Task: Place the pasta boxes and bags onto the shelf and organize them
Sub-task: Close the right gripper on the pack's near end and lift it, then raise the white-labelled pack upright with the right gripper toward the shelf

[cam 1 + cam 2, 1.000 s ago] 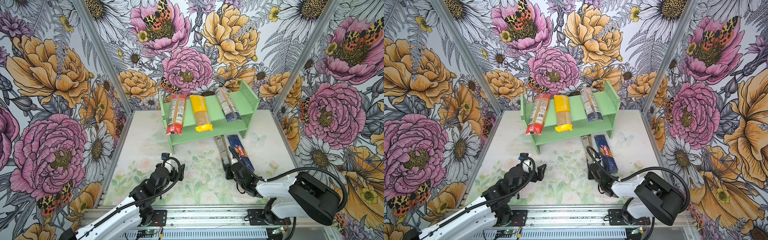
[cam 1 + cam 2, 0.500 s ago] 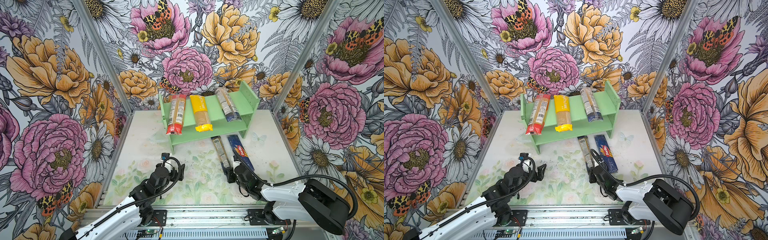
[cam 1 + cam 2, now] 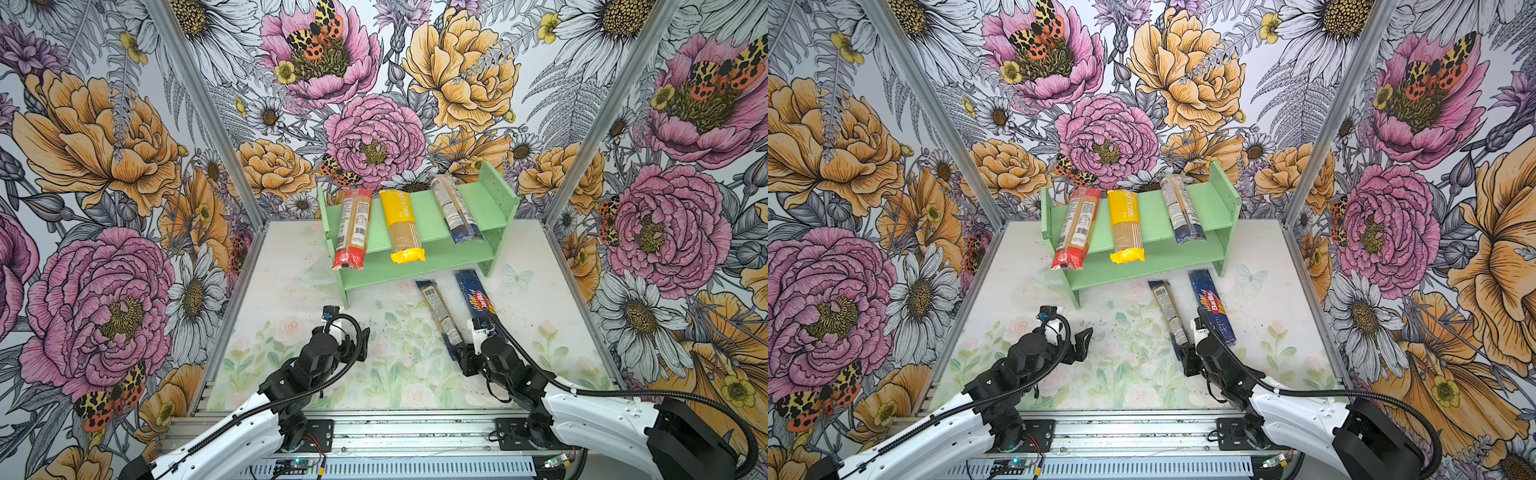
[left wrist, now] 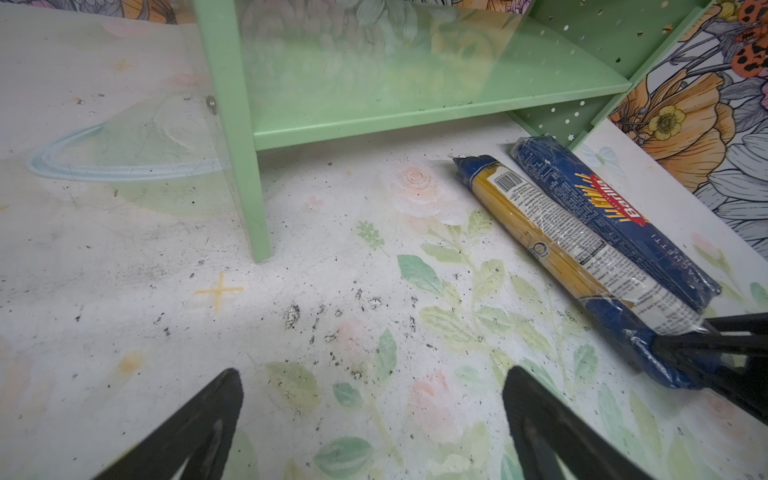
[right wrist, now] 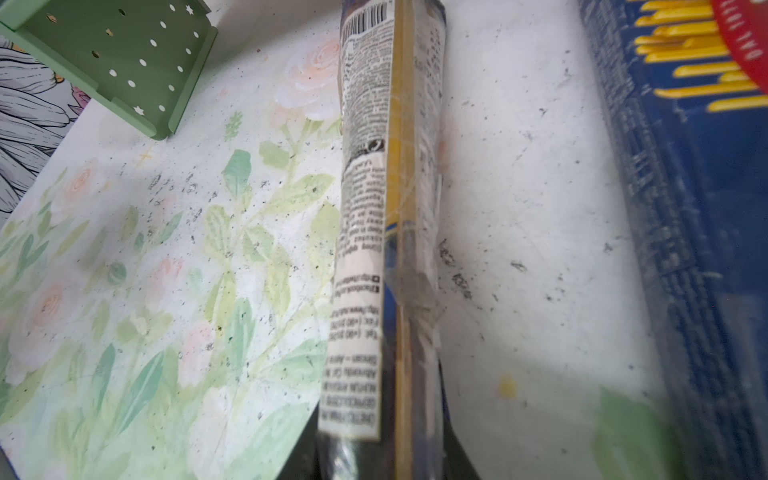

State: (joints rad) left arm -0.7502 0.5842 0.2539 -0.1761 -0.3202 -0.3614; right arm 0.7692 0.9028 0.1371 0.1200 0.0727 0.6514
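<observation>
Two packs lie short of the shelf point(image 3: 415, 271). The right claw point(image 3: 463, 353) pinches the near end of the blue-ended clear bag point(image 3: 438, 309); the Barilla box point(image 3: 476, 293) lies just beside it. Gripped at one end, the bag may droop and slip. The left claw point(image 3: 359, 343) is spread, empty.

Walls point(image 3: 104, 145) papered with huge pink and orange flowers fill the upper frame, grey metal posts point(image 3: 205, 104) at their corners. The pale desk point(image 3: 395, 374) shows faint floral print and dark scuffs.

Table point(image 3: 395, 374): shelf point(image 3: 428, 212), Barilla box point(image 3: 476, 295), spaghetti bag point(image 3: 438, 309). Shelf: red-ended bag point(image 3: 353, 226), yellow bag point(image 3: 401, 226), blue-ended bag point(image 3: 457, 212).
</observation>
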